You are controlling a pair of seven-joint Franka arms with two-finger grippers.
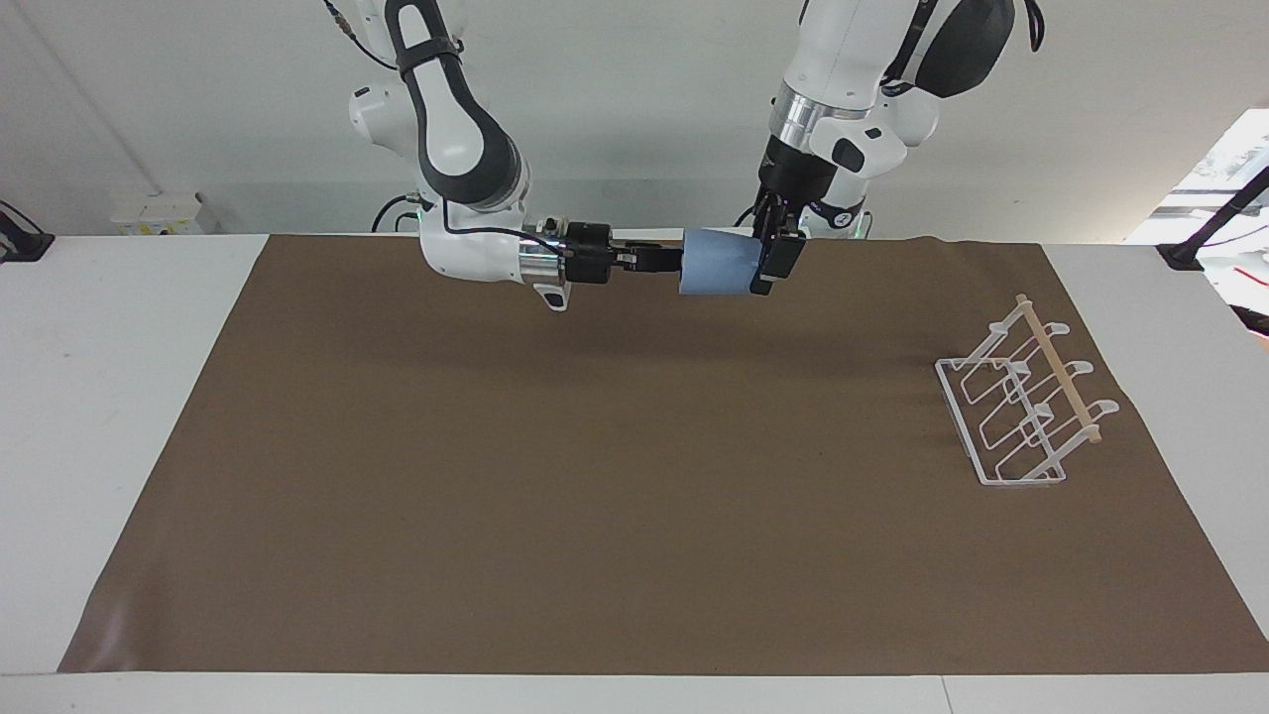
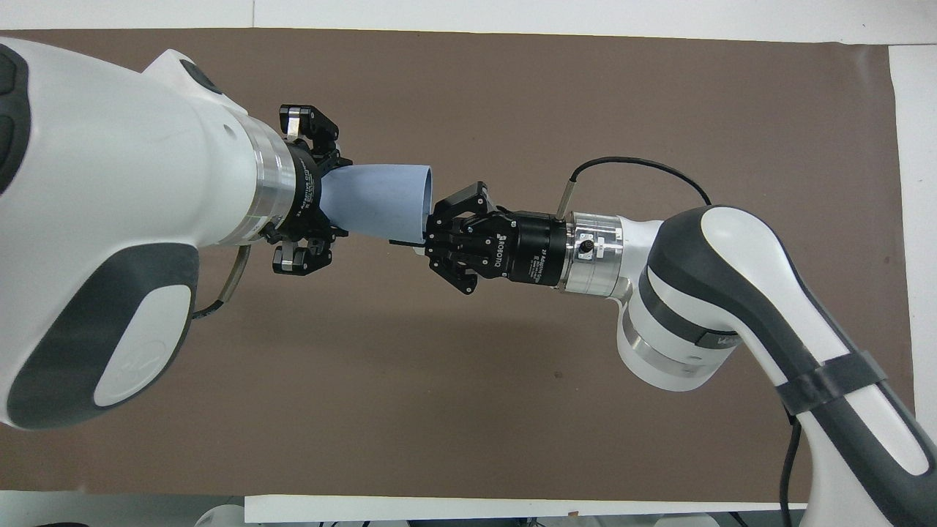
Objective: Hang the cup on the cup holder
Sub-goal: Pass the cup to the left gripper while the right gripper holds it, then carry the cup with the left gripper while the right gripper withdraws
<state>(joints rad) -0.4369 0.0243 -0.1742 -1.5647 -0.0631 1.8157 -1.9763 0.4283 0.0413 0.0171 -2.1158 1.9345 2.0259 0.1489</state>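
Note:
The light-blue cup lies on its side in the air over the middle part of the brown mat; it also shows in the overhead view. My right gripper is shut on the cup's rim at its wide end. My left gripper comes down from above, and its fingers press both sides of the cup's narrow base end. The white wire cup holder with its wooden rod stands on the mat toward the left arm's end of the table, out of the overhead view.
A brown mat covers most of the white table. A black clamp sits at the table's edge toward the right arm's end, another toward the left arm's end.

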